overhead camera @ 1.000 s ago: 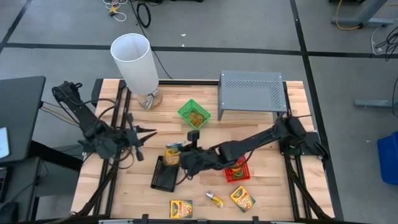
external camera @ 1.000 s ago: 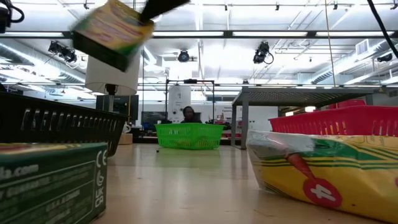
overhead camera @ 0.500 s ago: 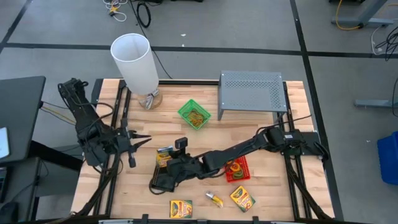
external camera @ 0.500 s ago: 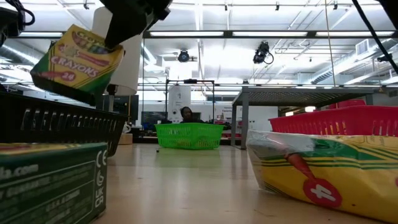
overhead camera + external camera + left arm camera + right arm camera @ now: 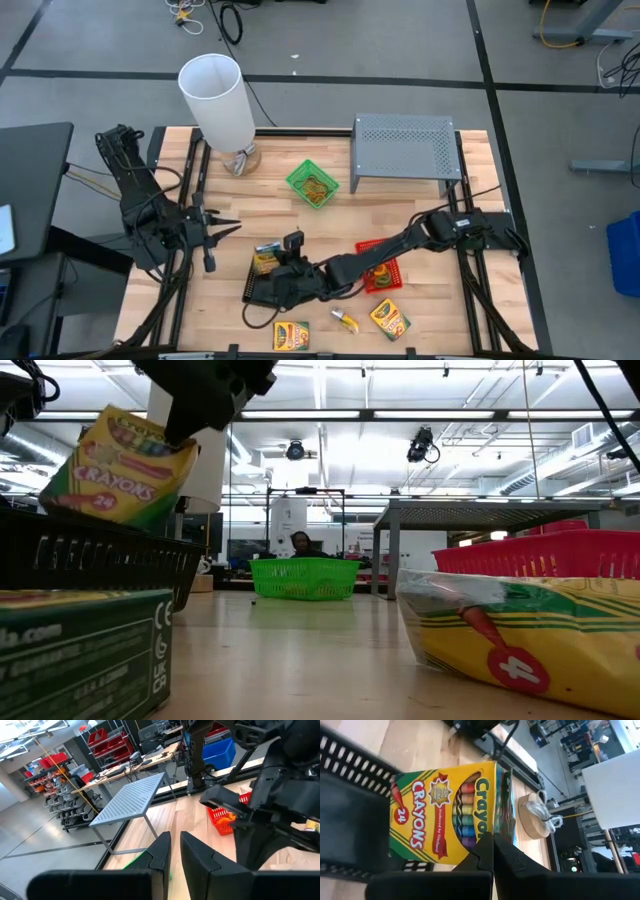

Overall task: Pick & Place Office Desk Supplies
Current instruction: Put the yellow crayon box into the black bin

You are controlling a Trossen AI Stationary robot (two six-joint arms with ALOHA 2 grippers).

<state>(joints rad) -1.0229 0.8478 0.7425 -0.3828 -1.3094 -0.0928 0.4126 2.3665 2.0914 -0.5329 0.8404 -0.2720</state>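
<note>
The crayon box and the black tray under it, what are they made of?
The crayon box looks like thin printed cardboard with a slight sheen: folded edges, colour artwork. The black tray looks like moulded matt plastic, judging by its even slotted walls, though coated metal can't be excluded.

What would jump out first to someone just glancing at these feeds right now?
The right pincer, shut on a crayon box, holds it over the black tray near the table's front. Behind, a tall white cylinder stands at the back left corner, with the grey perforated riser at the back right. The left pincer waits at the left edge.
</note>
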